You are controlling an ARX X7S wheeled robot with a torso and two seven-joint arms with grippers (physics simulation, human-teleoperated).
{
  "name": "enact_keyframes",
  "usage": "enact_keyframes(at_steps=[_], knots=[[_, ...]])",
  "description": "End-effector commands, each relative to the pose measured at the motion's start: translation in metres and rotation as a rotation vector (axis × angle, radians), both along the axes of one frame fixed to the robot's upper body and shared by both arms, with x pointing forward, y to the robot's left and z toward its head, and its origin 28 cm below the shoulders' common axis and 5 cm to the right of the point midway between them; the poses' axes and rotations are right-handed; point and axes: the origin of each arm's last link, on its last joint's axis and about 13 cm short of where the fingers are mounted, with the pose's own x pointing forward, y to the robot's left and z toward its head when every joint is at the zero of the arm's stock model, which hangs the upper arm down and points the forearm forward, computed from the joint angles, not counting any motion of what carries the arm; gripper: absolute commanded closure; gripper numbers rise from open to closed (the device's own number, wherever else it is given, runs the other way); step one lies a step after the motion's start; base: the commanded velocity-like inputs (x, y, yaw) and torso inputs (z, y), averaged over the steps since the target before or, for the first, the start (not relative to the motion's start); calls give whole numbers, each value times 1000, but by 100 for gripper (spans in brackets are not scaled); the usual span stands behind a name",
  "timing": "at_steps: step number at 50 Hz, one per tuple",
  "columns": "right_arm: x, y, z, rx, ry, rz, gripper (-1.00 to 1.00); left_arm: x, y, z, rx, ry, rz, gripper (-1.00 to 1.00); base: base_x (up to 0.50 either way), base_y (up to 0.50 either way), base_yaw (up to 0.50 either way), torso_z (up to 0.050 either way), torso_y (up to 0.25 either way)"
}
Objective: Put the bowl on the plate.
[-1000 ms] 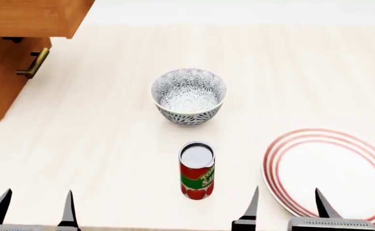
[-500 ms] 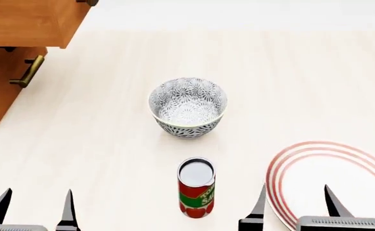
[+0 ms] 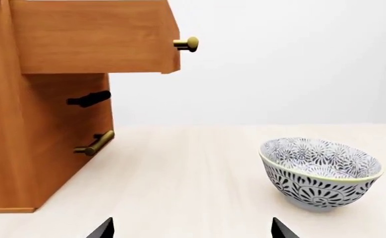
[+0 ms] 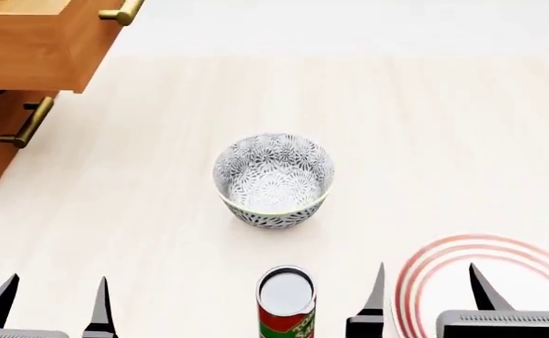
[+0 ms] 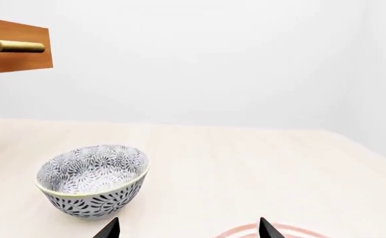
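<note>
Head view. The bowl (image 4: 273,180) sits upright on the counter (image 4: 443,141), about mid-frame, nothing touching it. The plate (image 4: 485,282) lies flat toward the robot's right and nearer the robot, only part of it inside the frame. The left claw (image 4: 51,304) and right claw (image 4: 425,292) both show fingers spread apart and empty at the bottom edge; the right one hangs over the plate's near-left rim. Judgement: neither arm has started its reach; spread fingers suit a rim grasp. A red and green can (image 4: 287,301) stands between bowl and robot, just left of the plate. It looks clear of a straight path from either arm. A wooden cabinet (image 4: 29,42) with an open drawer sits far left, well apart.

Left wrist view. Bowl (image 3: 319,171) ahead and off to one side of the claw (image 3: 191,229), whose tips stand apart. Cabinet (image 3: 54,109) on the other side, its brass handles (image 3: 95,144) visible.

Right wrist view. Bowl (image 5: 92,179) ahead of the claw (image 5: 187,229), tips apart; a sliver of plate (image 5: 272,231) shows by them. Can not visible here.
</note>
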Motion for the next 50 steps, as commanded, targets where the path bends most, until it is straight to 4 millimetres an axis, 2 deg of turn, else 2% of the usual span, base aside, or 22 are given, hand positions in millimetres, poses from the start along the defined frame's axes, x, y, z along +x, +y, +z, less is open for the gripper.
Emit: enact_keyframes(at_steps=[1,34,50], knots=[[1,1,3,1,1,13,-100,0,0,1,1,-3,-6,-100,172,0,0,0,0],[0,0,4,1,11,4,-100,-1,1,1,-2,-6,0,-100,169,0,0,0,0],[2,-1,8,-4,37,-13,-100,0,1,0,-2,-5,1,-100,17,0,0,0,0]])
